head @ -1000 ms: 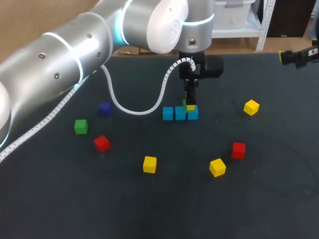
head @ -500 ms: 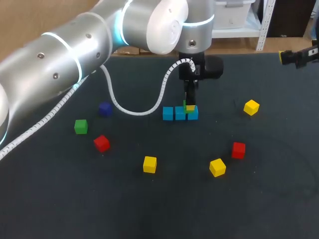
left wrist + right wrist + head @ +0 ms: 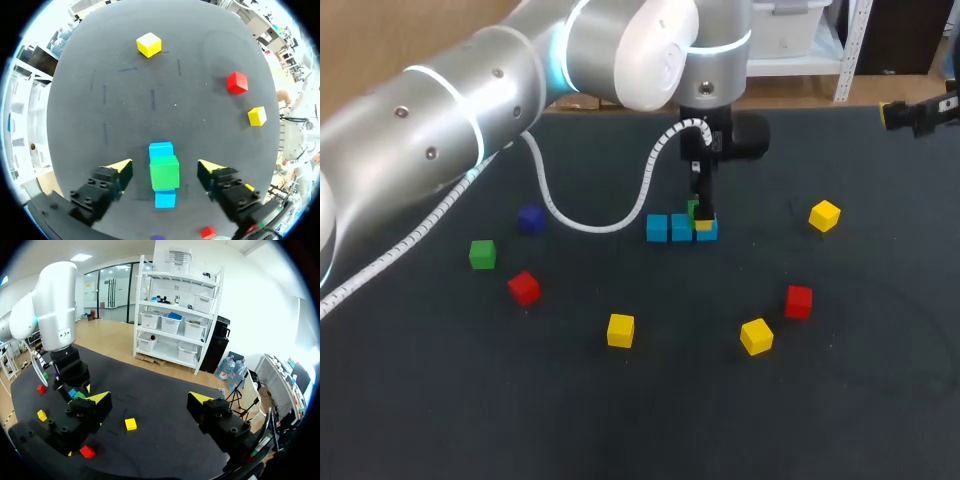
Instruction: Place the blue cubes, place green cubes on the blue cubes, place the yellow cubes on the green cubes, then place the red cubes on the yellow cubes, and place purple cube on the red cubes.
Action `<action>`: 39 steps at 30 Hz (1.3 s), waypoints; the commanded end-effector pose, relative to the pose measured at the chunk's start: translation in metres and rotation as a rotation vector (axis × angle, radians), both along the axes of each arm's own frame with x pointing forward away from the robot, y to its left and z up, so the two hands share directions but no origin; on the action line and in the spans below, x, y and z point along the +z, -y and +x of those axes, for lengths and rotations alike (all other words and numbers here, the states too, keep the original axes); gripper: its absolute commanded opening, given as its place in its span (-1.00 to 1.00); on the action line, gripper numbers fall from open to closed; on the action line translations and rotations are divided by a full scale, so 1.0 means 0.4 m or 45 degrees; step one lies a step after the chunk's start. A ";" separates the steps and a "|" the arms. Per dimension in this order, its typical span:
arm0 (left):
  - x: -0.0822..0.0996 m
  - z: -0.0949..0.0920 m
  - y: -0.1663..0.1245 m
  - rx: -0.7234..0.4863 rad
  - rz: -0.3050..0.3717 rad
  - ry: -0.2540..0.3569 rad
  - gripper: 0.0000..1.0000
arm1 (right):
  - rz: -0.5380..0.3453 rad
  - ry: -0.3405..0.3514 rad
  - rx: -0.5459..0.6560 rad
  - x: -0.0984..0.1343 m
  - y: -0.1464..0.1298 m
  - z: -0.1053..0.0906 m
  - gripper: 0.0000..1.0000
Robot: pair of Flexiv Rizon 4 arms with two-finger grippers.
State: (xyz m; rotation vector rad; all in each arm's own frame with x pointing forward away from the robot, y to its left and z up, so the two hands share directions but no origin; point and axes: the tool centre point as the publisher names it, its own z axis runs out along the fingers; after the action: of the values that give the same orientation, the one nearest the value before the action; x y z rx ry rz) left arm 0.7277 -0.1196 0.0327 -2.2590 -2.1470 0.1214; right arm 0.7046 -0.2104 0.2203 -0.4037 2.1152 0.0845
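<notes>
Three blue cubes (image 3: 669,228) lie in a row mid-table. A green cube (image 3: 695,209) rests on top of that row, seen close up in the left wrist view as the green cube (image 3: 164,172) with a blue cube (image 3: 161,149) showing ahead of it and another behind. My left gripper (image 3: 165,167) straddles the green cube with its jaws open, and a gap shows on each side. In the head view the left gripper (image 3: 701,218) points straight down there. My right gripper (image 3: 150,400) is open and empty, high at the table's far right corner (image 3: 910,115).
Loose cubes lie around: yellow (image 3: 825,215), red (image 3: 798,301), yellow (image 3: 756,336), yellow (image 3: 620,330), red (image 3: 524,288), green (image 3: 482,254) and dark purple (image 3: 530,219). My left arm (image 3: 470,110) spans the table's left rear.
My left gripper has opened and let go of the green cube, which now sits on the blue row. The right arm has not moved.
</notes>
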 end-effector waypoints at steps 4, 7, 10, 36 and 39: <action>0.033 -0.003 -0.012 0.011 -0.027 0.032 1.00 | 0.026 0.062 0.011 -0.010 0.002 0.003 1.00; 0.050 0.002 -0.024 0.024 -0.043 0.047 1.00 | 0.026 0.062 0.011 -0.010 0.002 0.003 1.00; 0.068 0.007 -0.040 0.040 -0.058 0.056 1.00 | 0.026 0.062 0.011 -0.010 0.002 0.003 1.00; 0.212 0.036 -0.290 0.411 -0.100 0.251 1.00 | 0.026 0.062 0.011 -0.010 0.002 0.003 1.00; 0.220 0.040 -0.320 0.462 -0.095 0.267 1.00 | 0.026 0.062 0.011 -0.010 0.002 0.003 1.00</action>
State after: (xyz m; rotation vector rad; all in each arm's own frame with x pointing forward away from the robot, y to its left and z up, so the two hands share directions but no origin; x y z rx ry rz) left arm 0.7537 -0.0053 0.1182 -1.9342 -2.6232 -0.0147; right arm 0.7046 -0.2104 0.2203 -0.4038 2.1151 0.0845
